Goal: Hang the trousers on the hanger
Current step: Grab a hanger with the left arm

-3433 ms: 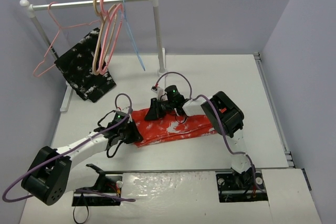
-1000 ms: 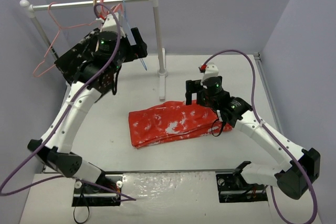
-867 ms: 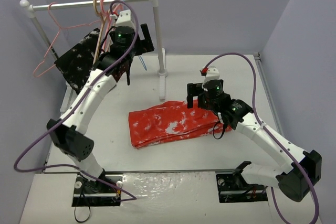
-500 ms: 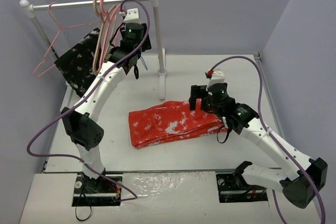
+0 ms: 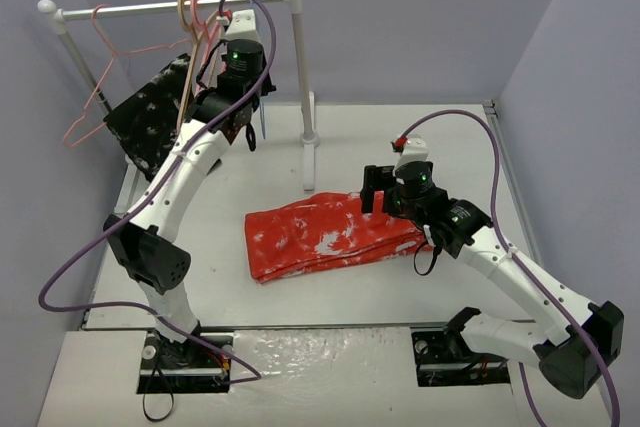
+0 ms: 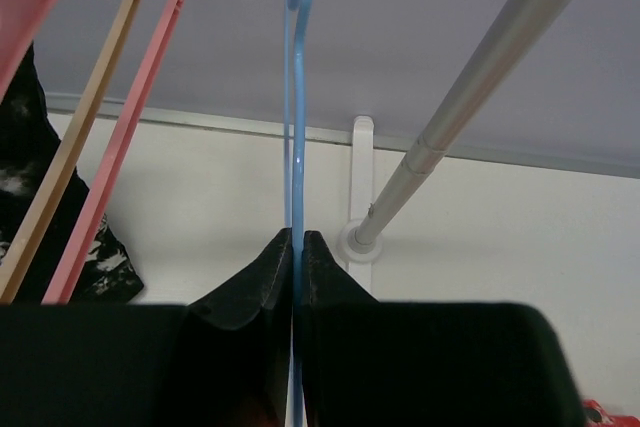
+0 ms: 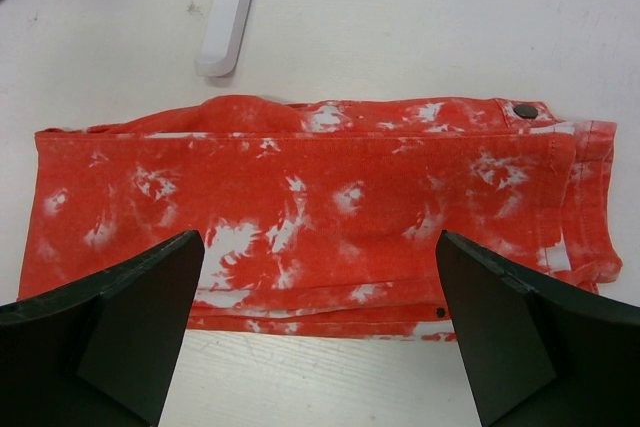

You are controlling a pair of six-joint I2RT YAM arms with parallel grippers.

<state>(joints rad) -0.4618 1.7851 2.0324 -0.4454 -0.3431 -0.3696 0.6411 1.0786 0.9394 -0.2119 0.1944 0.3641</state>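
The trousers [image 5: 330,232], red-orange with white speckles, lie folded flat on the table; the right wrist view shows them just below its camera [image 7: 320,157]. The thin light-blue hanger [image 6: 292,97] hangs from the rack rail. My left gripper [image 6: 297,237] is raised to the rail [image 5: 245,57] and shut on the hanger's wire, which runs straight up between its fingertips. My right gripper [image 7: 320,247] hovers wide open over the trousers, at their right end in the top view [image 5: 385,187], with nothing between its fingers.
A white clothes rack stands at the back left, with rail [image 5: 150,9], post [image 5: 300,57] and foot [image 5: 310,162]. Thick pink [image 6: 130,127] and beige [image 6: 80,137] hangers, a thin pink wire hanger [image 5: 100,77] and a black speckled garment [image 5: 150,117] hang on it.
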